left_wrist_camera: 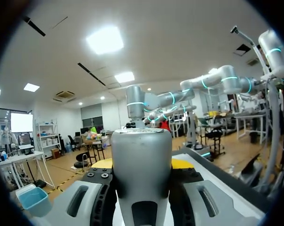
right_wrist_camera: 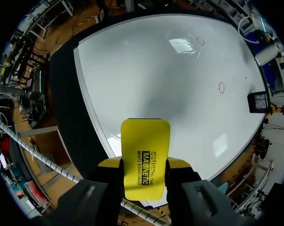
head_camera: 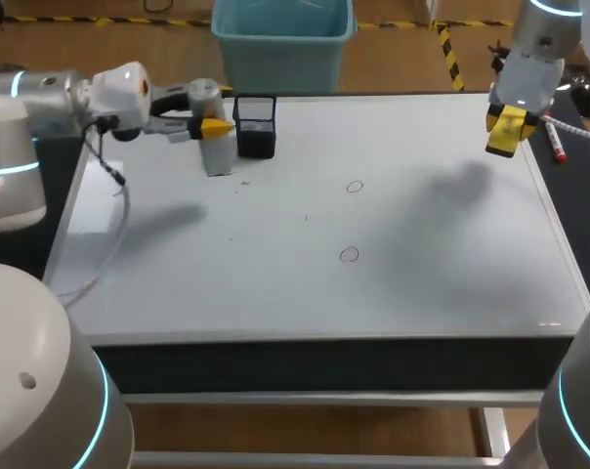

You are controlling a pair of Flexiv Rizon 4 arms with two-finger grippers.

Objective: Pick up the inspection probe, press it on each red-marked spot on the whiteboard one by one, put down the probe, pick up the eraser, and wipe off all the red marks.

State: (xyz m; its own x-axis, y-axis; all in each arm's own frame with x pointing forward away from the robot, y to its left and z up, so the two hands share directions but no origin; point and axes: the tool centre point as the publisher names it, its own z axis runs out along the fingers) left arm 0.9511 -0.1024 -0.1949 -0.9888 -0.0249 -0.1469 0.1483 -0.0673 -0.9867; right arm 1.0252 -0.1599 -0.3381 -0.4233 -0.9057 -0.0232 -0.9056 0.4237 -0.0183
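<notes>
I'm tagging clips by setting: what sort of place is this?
Probably a robotics test bench: a whiteboard tabletop with small red circles, the left end effector holding a grey probe, the right end effector a yellow eraser.

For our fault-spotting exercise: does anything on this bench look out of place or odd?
Nothing spilled or damaged. Oddly, the left gripper holds the probe while the right gripper holds the eraser, with both red marks unwiped.

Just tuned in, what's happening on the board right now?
The left tool holds the probe beside the mesh cup at the whiteboard's back left. The right tool holds the eraser over the back right corner. Two red circles sit unwiped mid-board.
</notes>
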